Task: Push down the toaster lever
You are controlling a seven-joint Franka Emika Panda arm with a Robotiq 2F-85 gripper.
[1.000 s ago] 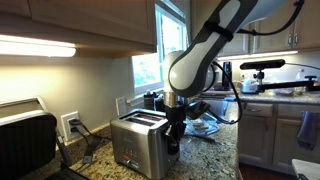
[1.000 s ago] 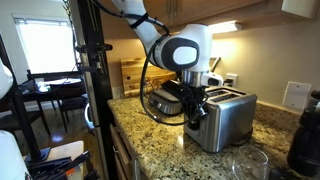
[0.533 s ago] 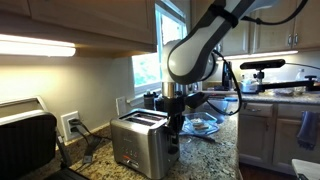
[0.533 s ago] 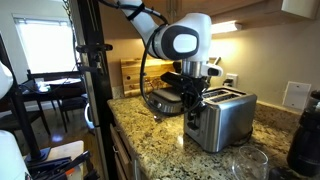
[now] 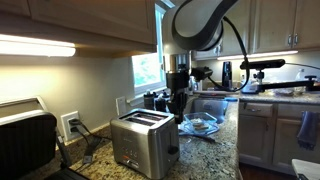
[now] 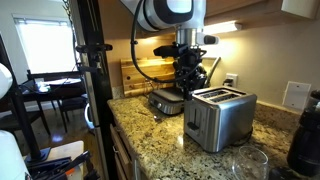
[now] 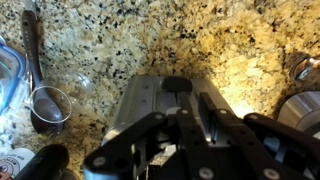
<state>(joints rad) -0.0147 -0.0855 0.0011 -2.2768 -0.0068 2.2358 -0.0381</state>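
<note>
My end effector (image 5: 178, 100), empty, its opening hard to tell, has lifted above the toaster (image 5: 140, 146) on the counter (image 6: 148, 124); toaster lever (image 7: 177, 85) likely already pushed down

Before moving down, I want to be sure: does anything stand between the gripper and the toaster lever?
Nothing visible does. The gripper hangs above the toaster's narrow end, with only open air down to the lever.

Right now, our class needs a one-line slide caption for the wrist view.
Wrist view: gripper above the steel toaster on a speckled granite counter, its dark lever in sight below.
</note>
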